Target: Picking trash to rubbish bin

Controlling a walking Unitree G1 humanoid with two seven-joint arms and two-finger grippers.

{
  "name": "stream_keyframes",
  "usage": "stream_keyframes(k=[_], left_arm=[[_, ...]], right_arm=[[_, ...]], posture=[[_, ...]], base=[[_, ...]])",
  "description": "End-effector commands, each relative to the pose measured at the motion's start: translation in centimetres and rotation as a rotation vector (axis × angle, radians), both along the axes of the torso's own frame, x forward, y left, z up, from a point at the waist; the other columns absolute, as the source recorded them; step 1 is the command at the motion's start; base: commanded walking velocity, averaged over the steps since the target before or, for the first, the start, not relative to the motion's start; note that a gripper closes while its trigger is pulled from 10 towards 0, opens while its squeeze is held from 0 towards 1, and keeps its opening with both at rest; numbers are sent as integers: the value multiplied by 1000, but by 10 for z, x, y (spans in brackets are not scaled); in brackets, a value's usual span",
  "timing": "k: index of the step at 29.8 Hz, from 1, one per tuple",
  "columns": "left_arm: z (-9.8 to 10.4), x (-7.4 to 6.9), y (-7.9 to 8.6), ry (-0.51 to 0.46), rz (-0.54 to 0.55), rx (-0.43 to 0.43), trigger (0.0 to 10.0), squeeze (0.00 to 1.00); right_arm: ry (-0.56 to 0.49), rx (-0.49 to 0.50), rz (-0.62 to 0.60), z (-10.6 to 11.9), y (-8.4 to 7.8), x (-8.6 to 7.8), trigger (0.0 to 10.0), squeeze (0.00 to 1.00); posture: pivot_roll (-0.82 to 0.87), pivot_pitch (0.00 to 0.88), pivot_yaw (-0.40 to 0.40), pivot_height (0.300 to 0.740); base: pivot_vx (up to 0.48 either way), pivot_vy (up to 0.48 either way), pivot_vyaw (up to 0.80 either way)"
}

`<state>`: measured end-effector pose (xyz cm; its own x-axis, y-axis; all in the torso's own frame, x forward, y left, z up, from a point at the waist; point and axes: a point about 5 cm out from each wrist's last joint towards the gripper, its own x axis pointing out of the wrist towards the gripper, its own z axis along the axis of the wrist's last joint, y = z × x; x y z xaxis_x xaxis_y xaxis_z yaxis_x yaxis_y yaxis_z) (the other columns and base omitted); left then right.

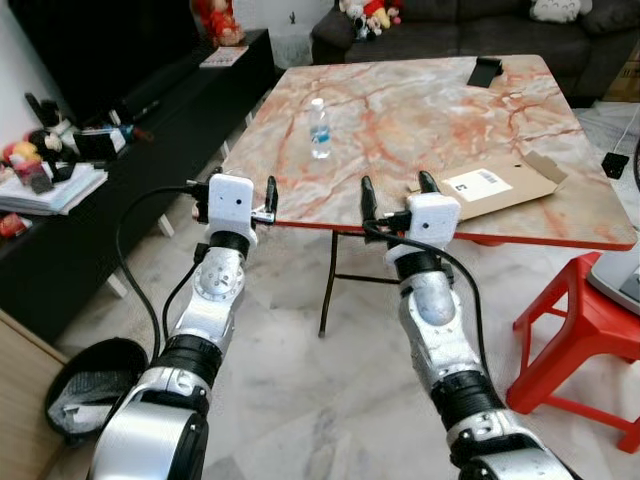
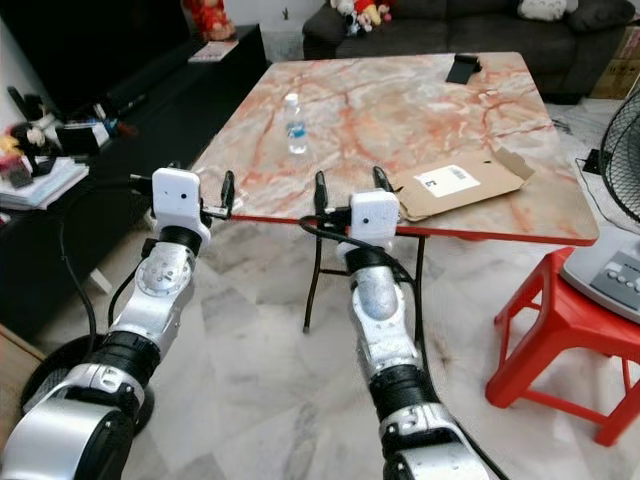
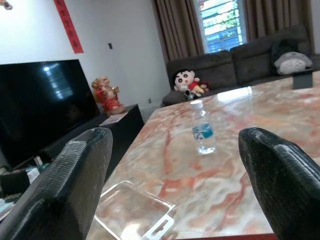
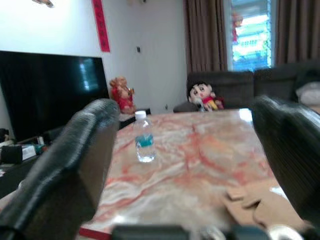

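A small clear water bottle (image 1: 319, 128) with a blue label stands upright on the marble table (image 1: 430, 100), towards its left side. A flattened cardboard mailer (image 1: 495, 183) lies at the table's near edge. A clear plastic package (image 3: 135, 215) rests on the near left corner, just ahead of the left fingers. My left gripper (image 1: 243, 192) is open at that corner, holding nothing. My right gripper (image 1: 398, 190) is open at the near edge, beside the cardboard, also holding nothing. A black lined bin (image 1: 95, 385) sits on the floor at the lower left.
A black TV console (image 1: 130, 160) with clutter runs along the left. A red plastic stool (image 1: 580, 335) stands at the right, with a fan (image 2: 620, 130) on it. A dark sofa (image 1: 450, 30) is behind the table. A black object (image 1: 485, 71) lies on the table's far side.
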<state>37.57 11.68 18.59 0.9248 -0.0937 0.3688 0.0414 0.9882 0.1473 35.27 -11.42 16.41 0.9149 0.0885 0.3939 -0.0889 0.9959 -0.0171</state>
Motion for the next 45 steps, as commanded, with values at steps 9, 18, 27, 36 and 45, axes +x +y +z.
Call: stream_keyframes(k=[9, 18, 27, 36, 45], left_arm=[[2, 2, 15, 0, 57, 2, 10000, 0], [1, 2, 15, 3, 66, -5, 10000, 0], [4, 3, 16, -3, 73, -11, 10000, 0], [3, 3, 18, 11, 74, -18, 10000, 0], [2, 4, 18, 20, 65, -17, 10000, 0]], right_arm=[[-30, 2, 52, 8, 16, -1, 10000, 0], [-21, 16, 45, 7, 14, 0, 10000, 0], [-33, -9, 50, 9, 17, -1, 10000, 0], [-19, 20, 50, 9, 14, 0, 10000, 0], [9, 59, 52, 7, 13, 2, 10000, 0]], posture=[[-98, 0, 98, 740], [-90, 0, 91, 740], [-88, 0, 88, 740], [-83, 0, 82, 740], [-84, 0, 81, 740]], base=[[287, 0, 72], [288, 0, 358], [287, 0, 265], [125, 223, 88], [0, 450, -89]])
